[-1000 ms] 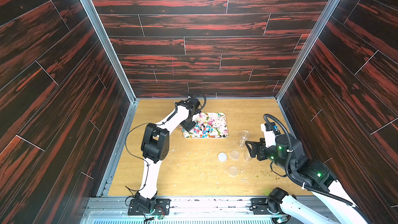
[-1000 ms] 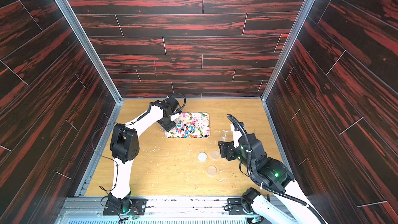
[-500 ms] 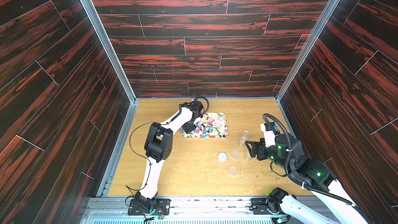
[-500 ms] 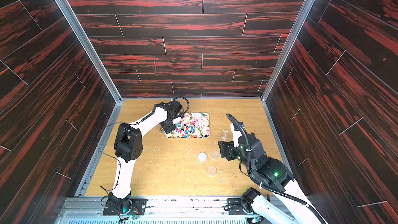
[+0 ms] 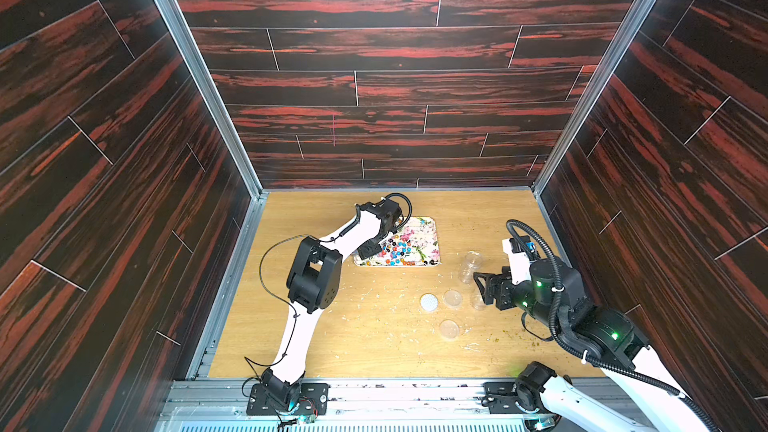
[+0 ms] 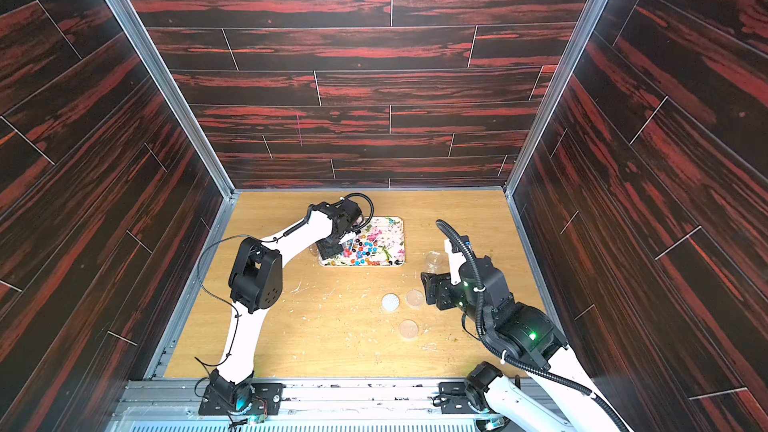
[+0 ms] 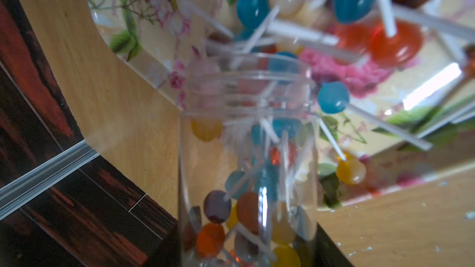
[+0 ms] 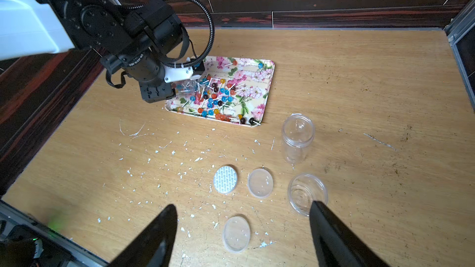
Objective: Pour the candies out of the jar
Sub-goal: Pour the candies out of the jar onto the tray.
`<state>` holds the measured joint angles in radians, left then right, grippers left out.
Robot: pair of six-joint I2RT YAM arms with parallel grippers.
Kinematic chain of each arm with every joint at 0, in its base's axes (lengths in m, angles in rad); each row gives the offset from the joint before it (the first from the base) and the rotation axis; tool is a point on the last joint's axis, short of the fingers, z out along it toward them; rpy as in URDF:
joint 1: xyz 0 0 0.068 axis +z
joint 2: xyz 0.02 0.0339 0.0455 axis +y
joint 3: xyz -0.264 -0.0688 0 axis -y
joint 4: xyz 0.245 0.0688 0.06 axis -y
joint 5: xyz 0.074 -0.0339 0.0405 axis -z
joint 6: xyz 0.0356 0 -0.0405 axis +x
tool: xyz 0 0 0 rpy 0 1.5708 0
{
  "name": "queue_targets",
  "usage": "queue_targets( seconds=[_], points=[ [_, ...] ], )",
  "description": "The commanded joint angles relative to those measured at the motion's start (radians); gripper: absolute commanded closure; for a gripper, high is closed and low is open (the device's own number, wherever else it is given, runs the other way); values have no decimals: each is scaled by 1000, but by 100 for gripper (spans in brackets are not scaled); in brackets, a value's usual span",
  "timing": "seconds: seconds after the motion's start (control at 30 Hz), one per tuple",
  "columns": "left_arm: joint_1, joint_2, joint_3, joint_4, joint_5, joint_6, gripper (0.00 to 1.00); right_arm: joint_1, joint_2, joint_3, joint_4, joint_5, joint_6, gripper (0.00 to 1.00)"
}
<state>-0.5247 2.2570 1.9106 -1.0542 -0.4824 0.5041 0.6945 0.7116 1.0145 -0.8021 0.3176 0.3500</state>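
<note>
Bright, even light; top views sharp; left wrist view soft, jar point(image 7: 246, 165) blurred, white glare on tray point(image 7: 431, 91)

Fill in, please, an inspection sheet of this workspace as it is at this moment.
Surface: wooden table, with dark specks on it.
Job's things: jar tilted, mouth toward the floral tray; many candies lie on the tray, some are inside the jar.
Clutter: empty upright jar, second empty jar, white-lined lid, two clear lids, pale crumbs.
Grippers: left gripper shut on the jar; right gripper open, holding nothing.
Cables: looped black cable at the left wrist; corrugated hose on the right arm.
Surroundings: dark red wood-pattern walls, metal corner posts.
</note>
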Motion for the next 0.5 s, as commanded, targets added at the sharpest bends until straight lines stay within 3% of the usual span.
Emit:
queue_targets(
  seconds=[0.0, 0.47],
  points=[
    [-9, -9, 6, -19, -54, 28, 43, -2, -8, 23, -11, 6, -3, 17],
    [-54, -44, -25, 0, -171, 81, 42, -1, -1, 43, -8, -14, -25, 17]
  ],
)
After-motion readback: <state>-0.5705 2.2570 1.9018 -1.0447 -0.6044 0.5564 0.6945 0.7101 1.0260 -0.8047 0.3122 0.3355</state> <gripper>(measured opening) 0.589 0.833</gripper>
